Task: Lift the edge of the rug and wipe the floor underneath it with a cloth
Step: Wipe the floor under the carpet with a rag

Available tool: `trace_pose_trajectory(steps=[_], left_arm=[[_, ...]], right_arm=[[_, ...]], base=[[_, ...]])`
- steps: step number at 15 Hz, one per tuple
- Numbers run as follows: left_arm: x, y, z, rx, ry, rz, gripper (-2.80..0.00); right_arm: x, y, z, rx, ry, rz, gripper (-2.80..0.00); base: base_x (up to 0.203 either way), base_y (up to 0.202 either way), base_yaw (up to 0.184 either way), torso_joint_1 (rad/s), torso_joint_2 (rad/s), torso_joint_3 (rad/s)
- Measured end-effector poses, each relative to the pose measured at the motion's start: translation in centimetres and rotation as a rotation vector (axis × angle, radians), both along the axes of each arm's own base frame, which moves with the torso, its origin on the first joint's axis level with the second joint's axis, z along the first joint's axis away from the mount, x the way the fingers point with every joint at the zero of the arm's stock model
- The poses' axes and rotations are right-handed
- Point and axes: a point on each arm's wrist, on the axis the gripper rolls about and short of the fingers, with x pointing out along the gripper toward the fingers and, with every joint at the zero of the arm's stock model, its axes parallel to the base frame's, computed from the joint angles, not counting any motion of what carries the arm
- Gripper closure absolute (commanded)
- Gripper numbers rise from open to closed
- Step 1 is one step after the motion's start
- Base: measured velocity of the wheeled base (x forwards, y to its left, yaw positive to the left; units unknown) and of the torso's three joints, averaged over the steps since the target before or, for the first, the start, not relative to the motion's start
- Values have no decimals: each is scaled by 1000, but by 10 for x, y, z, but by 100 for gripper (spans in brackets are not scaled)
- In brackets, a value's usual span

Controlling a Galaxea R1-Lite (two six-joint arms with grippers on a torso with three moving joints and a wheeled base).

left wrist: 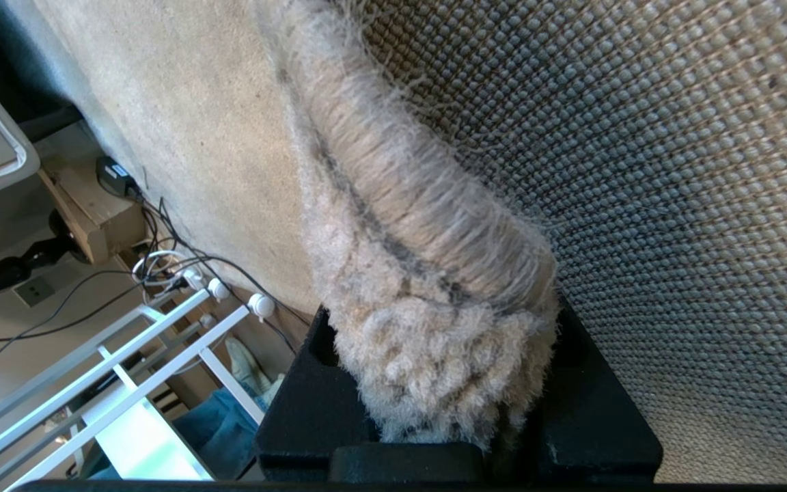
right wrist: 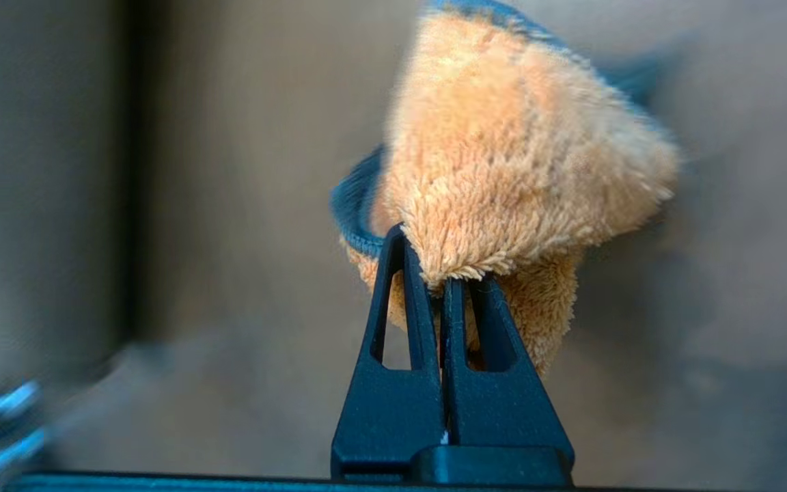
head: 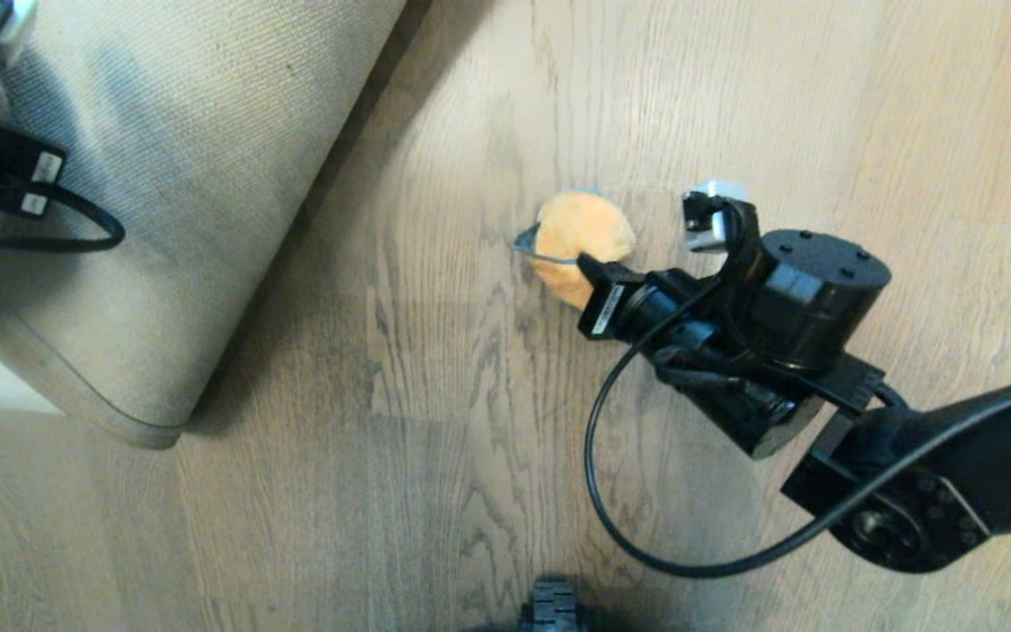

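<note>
Cloth (head: 583, 241), soft, light and bunched, sits pinched at its fold in the right gripper (right wrist: 443, 273) above the floor (head: 435, 369), with the left gripper (left wrist: 448, 410) clamping the limp, heavier-looking rug edge (left wrist: 427, 301) raised at ten o'clock.

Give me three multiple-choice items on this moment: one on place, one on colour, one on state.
1. Where is the cloth?
A. on the rug's pile
B. over bare floor, right of the lifted rug edge
C. on a shelf

2. What colour is the cloth's fluffy face?
A. orange-yellow
B. green
C. white

3. How does the left pincer stand?
A. open and empty
B. shut on the cloth
C. shut on the rug edge

Key: 1 B, the head view shows it above planks beside the raised rug, held by the right pincer. 2 A, the right wrist view shows orange-yellow pile with dark trim. 3 C, the left wrist view shows the fuzzy border clamped between its jaws.
</note>
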Motion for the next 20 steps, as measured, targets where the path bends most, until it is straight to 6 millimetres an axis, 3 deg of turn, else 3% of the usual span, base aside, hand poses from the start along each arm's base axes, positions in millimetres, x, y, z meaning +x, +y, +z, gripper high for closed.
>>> trace_pose_trajectory(steps=[5, 8, 14, 17, 20], left_arm=[[0, 0, -1, -1, 3, 1, 0], [0, 0, -2, -1, 7, 1, 0], [1, 0, -4, 0, 13, 8, 0], [2, 0, -4, 0, 15, 10, 0], [2, 0, -5, 1, 18, 14, 0]], right_arm=[[-70, 58, -25, -60, 48, 254, 0], [-83, 88, -41, -82, 61, 325, 0], [-62, 129, -74, -65, 95, 321, 0], [-34, 132, -80, -41, 89, 266, 0], [-3, 124, -70, -5, 64, 199, 0]], base=[[0, 0, 0, 0, 0, 0], [0, 0, 0, 0, 0, 0], [0, 0, 0, 0, 0, 0], [0, 0, 0, 0, 0, 0], [0, 0, 0, 0, 0, 0]])
